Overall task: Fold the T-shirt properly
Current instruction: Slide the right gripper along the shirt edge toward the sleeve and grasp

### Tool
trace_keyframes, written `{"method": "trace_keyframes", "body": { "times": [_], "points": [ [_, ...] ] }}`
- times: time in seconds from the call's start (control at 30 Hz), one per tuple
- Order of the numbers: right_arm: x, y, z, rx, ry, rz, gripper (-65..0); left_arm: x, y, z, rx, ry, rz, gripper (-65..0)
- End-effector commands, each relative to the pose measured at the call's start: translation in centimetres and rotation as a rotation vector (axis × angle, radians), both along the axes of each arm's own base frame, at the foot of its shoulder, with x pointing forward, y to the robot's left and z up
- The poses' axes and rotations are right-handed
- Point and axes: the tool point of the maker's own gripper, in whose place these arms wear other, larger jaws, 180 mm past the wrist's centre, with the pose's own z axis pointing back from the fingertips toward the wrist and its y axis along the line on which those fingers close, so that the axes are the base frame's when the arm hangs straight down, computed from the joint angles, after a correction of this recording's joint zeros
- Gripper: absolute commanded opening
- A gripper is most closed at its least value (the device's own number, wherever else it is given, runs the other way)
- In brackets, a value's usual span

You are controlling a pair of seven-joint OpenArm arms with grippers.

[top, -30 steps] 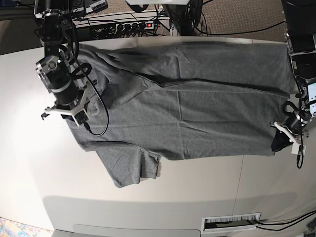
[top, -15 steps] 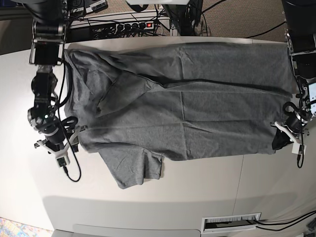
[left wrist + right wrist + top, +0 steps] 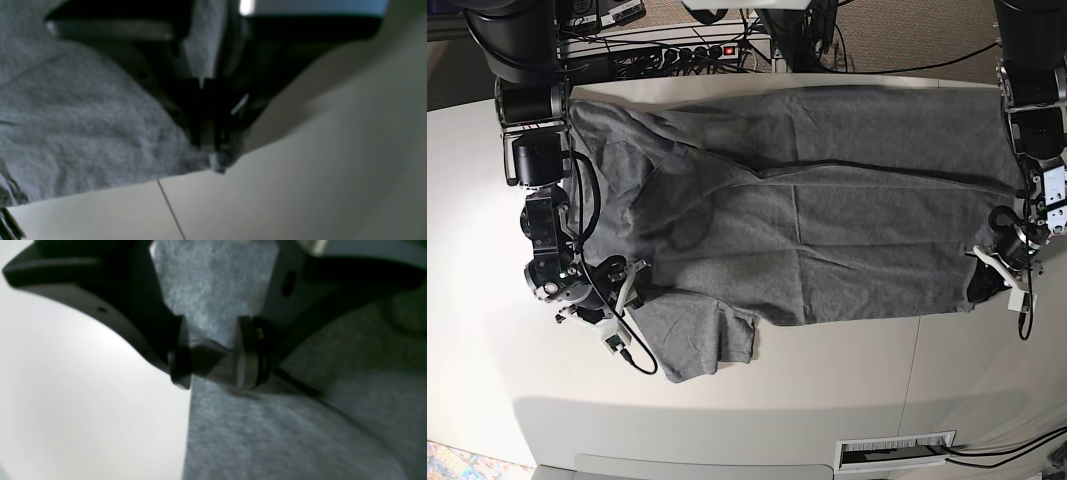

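Observation:
The heather-grey T-shirt (image 3: pixel 807 220) lies spread across the white table (image 3: pixel 827 400), with one sleeve (image 3: pixel 697 340) pointing to the front. My left gripper (image 3: pixel 989 283) is at the shirt's front right corner. In the left wrist view it (image 3: pixel 213 150) is shut on that corner of the cloth (image 3: pixel 83 126). My right gripper (image 3: pixel 627 285) is at the shirt's left edge beside the sleeve. In the right wrist view its pads (image 3: pixel 181 353) stand part open over the shirt, with no cloth held between them.
A power strip (image 3: pixel 697 50) and cables lie behind the table's far edge. A seam (image 3: pixel 917 345) runs across the table top at the front right. A vent slot (image 3: pixel 897 450) sits near the front edge.
My right arm swung from above the shirt's left part out past its left edge, then came back in to the edge by the sleeve. The left gripper stayed on the corner.

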Motion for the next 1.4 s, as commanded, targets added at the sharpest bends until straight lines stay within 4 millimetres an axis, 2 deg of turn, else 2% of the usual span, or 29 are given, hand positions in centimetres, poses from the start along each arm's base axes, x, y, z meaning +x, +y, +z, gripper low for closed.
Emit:
{"method": "trace_keyframes", "body": {
  "times": [0.0, 0.13, 0.5, 0.73, 0.8, 0.9, 1.1, 1.37],
  "points": [
    [2.0, -0.7, 2.7, -0.026, -0.08, 0.003, -42.2, 1.4, 1.0, 2.7, 0.003, -0.076, 0.012, -65.0],
    [2.2, -2.0, 2.4, -0.124, -0.098, 0.02, -42.2, 1.2, 1.0, 2.5, 0.003, -0.071, 0.012, -65.0],
    [2.7, -2.3, 2.8, -0.144, -0.13, 0.034, -42.2, 0.1, 1.1, 1.3, 0.002, -0.043, 0.013, -65.0],
    [1.5, -3.5, 0.0, -0.136, -0.051, 0.003, -42.3, 0.1, 1.1, 1.2, 0.003, -0.042, 0.013, -65.0],
    [1.4, -3.6, -0.3, -0.129, -0.046, 0.0, -46.8, 0.1, 1.1, 1.3, 0.003, -0.043, 0.012, -65.0],
    [1.4, -3.6, -0.3, -0.129, -0.046, 0.0, -65.0, 0.1, 1.1, 1.3, 0.002, -0.043, 0.013, -65.0],
    [1.9, -3.5, 0.4, -0.121, -0.059, -0.006, -65.0, 0.1, 1.7, 1.5, 0.012, -0.045, 0.019, -65.0],
    [2.2, -2.8, 3.2, -0.116, -0.066, -0.023, -65.0, 0.0, 4.1, 3.1, 0.008, -0.073, 0.06, -65.0]
  ]
}}
